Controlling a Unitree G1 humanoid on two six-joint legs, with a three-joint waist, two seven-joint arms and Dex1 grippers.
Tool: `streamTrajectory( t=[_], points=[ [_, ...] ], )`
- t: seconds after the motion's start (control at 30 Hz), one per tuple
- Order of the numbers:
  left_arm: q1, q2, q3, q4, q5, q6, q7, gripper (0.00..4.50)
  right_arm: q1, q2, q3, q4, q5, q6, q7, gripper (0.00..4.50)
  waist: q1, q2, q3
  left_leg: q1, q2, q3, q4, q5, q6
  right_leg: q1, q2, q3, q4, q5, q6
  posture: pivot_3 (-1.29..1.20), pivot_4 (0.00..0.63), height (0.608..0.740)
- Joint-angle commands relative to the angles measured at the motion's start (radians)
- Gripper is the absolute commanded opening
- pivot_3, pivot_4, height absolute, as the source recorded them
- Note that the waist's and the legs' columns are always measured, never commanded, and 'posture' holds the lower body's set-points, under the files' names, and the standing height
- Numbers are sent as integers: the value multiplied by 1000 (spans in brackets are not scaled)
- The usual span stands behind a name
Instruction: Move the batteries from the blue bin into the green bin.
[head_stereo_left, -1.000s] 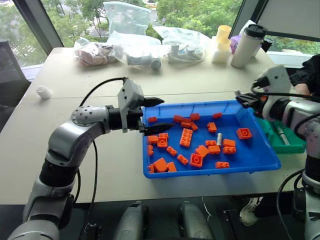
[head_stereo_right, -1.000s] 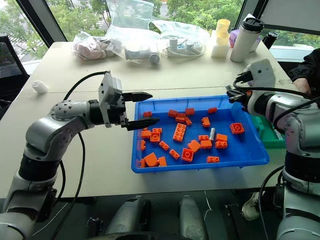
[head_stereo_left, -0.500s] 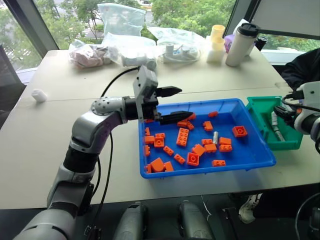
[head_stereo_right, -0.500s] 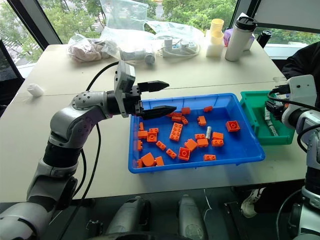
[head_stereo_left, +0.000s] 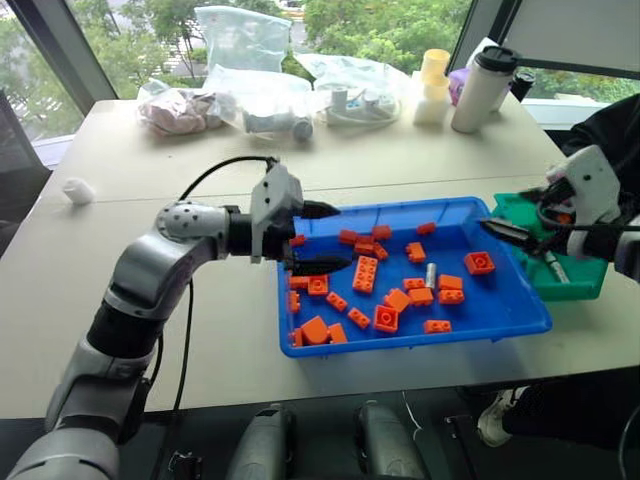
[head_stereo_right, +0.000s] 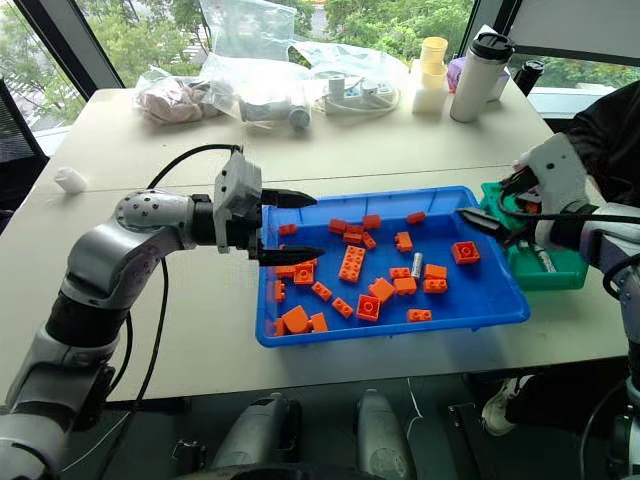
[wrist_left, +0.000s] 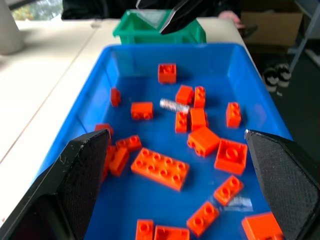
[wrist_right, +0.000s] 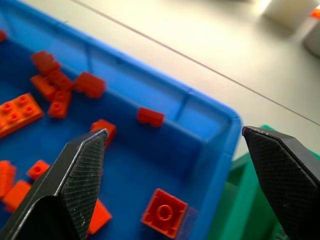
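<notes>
Right hand (head_stereo_left: 512, 225) back, battery (head_stereo_left: 431, 275) nearby

We see our left arm (head_stereo_left: 150, 270) as glossy silver-grey shells joined by black segments, a speckled ball joint, and a loose black cable arching to a pale grey wrist block. Our grippers' black fingers (wrist_right: 82, 172) are tapered and cross-hatched.

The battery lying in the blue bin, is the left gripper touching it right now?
Apart. The left wrist view shows the battery far ahead of the open left gripper, with bricks and bare blue bin floor between them.
</notes>
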Motion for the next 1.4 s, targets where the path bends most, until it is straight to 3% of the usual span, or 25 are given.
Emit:
streamTrajectory(
  t=[0.03, 0.17, 0.33, 0.9, 1.0, 1.1, 1.23, 1.4],
  points=[
    [-3, 33, -12, -53, 23, -31, -45, 4500, -5, -44, 53, 8, 11, -60, 112, 4447, 3, 0, 0, 0, 0, 0, 0, 0, 0, 1, 0, 0, 0, 0, 0, 0, 150, 740],
    [9, 50, -8, -79, 45, -31, -48, 4500, -63, -55, 247, 142, -128, -210, 190, 4447, -2, 0, 0, 0, 0, 0, 1, 0, 0, 1, -1, 0, -1, 0, 0, 0, 150, 740],
    [30, 43, 4, -111, 46, -9, -20, 4500, -148, -27, 386, 295, -268, -355, 233, 4447, -3, 0, 0, 0, 0, 0, 0, 0, 0, -1, -1, 0, 0, 0, 0, 0, 150, 740],
    [51, 28, 8, -140, 49, -1, 44, 4500, -296, 115, 512, 508, -423, -499, 354, 4447, 0, 0, 0, 0, 0, 0, 0, 0, 0, -1, -1, 0, 0, 0, 0, 0, 150, 740],
    [52, 29, 8, -139, 49, -3, 46, 4500, -282, 114, 509, 499, -427, -496, 367, 3651, -1, 0, 0, 0, 0, 0, 0, 0, 0, -1, -1, 0, 0, 0, 0, 0, 150, 740],
    [52, 27, 7, -142, 50, -3, 49, 4500, -267, 110, 502, 488, -429, -495, 368, 2220, -1, 0, 0, 0, 0, 0, 0, 0, 0, -1, -1, 0, 0, 0, 0, 0, 150, 740],
    [48, 25, 3, -135, 52, -8, 45, 4500, -261, 108, 473, 470, -425, -479, 346, 2215, -1, 0, 0, 0, 0, 0, 0, 0, 0, -1, -1, 0, 0, 0, 0, 0, 150, 740],
    [43, -4, 25, -115, 29, -5, 59, 4500, -287, 80, 264, 432, -346, -356, 228, 2215, 1, 0, 0, 0, 0, 0, 0, 0, 0, -1, -2, 0, 0, 0, 0, 0, 150, 740]
  ],
)
